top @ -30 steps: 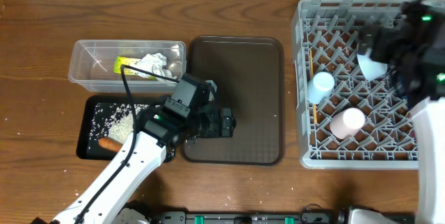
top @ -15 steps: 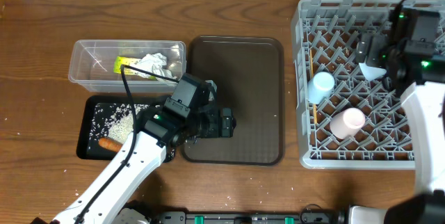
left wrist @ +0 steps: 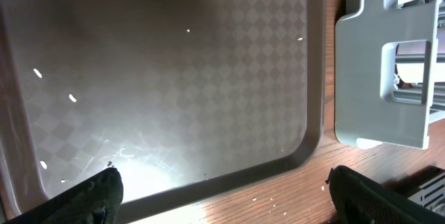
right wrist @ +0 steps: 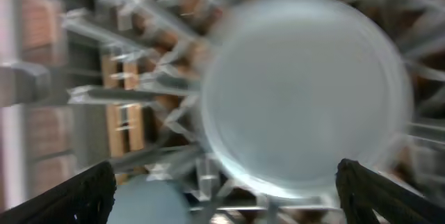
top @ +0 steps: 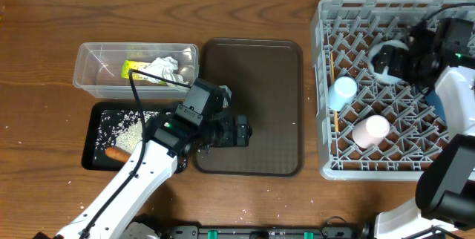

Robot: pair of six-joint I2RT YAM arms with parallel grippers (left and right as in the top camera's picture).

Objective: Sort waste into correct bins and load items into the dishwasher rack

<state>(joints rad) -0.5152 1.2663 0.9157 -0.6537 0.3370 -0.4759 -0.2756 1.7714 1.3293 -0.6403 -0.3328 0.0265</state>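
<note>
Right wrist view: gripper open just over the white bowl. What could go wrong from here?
The right gripper hangs close to the white bowl; a finger could catch its rim and tip it off the pegs of the rack. Dislodged, it could slide into the light blue cup beside it.

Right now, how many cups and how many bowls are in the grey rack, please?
Cups: 2, the light blue cup and the pink cup
Bowls: 1, the white bowl
Total: 3
</note>
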